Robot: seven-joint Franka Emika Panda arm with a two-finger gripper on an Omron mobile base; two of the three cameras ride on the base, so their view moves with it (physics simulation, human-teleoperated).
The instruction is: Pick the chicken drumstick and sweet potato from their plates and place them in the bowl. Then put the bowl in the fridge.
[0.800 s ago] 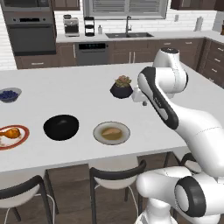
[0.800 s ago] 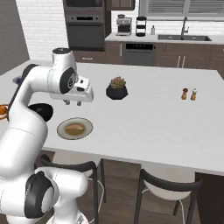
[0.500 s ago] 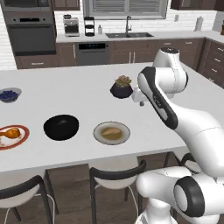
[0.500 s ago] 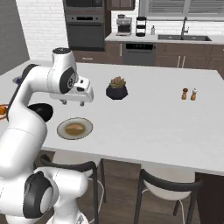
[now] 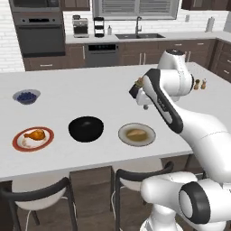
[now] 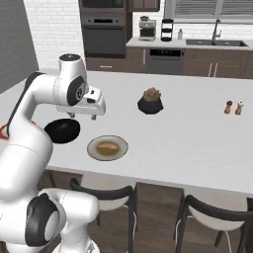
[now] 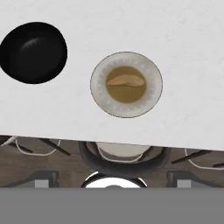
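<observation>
Fingers spread wide, nothing held; gripper [image 6: 94, 117] hangs high above the white counter [image 5: 67, 101], probably for a top-down pick. Tan oblong sweet potato [image 7: 126, 81] sits centred on the pale grey brown-centred plate [image 7: 99, 97]. Glossy black bowl [image 7: 33, 52] beside it, empty, apart.

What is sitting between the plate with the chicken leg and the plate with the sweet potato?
The glossy black bowl, seen in the left base view, sits between the orange-rimmed plate and the pale grey plate.
</observation>
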